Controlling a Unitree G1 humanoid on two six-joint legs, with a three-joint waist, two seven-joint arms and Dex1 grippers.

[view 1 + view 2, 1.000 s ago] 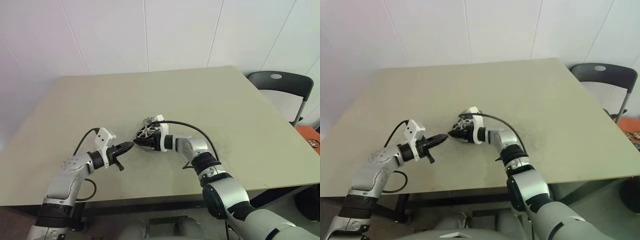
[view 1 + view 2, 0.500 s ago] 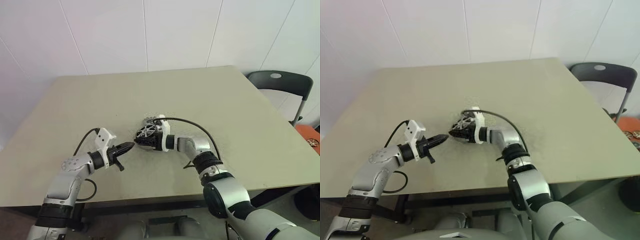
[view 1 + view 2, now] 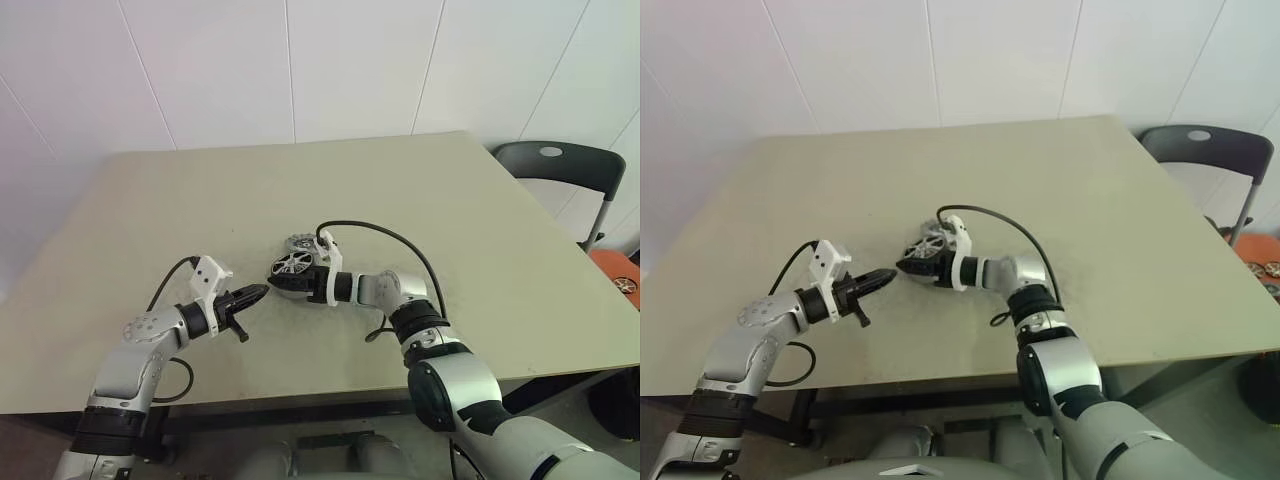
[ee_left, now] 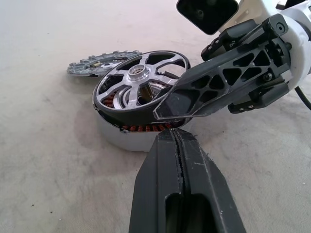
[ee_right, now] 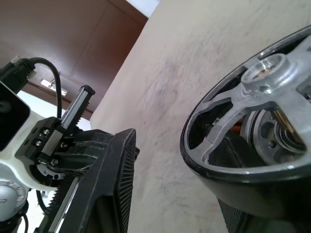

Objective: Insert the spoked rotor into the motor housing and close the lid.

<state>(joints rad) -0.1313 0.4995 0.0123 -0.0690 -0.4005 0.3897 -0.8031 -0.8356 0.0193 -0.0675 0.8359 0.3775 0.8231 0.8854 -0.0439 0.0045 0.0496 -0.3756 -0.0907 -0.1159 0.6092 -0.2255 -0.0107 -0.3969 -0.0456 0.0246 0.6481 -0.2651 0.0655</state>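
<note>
The spoked rotor, a silver wheel with a dark rim, sits tilted on top of the motor housing. Copper windings show under the rotor's raised edge. My right gripper reaches in from the right and is shut on the rotor, one finger lying across the near rim. My left gripper is shut and empty, its tip a short way from the housing and pointing at it. A flat grey disc with a toothed edge, the lid, lies on the table just behind the housing.
The beige table has wide bare room on all sides of the parts. A black chair stands past its right edge, and a white wall runs behind. A black cable loops over my right wrist.
My right wrist has rolled, and the rotor in it now lies flatter over the housing. The left arm has stayed still.
</note>
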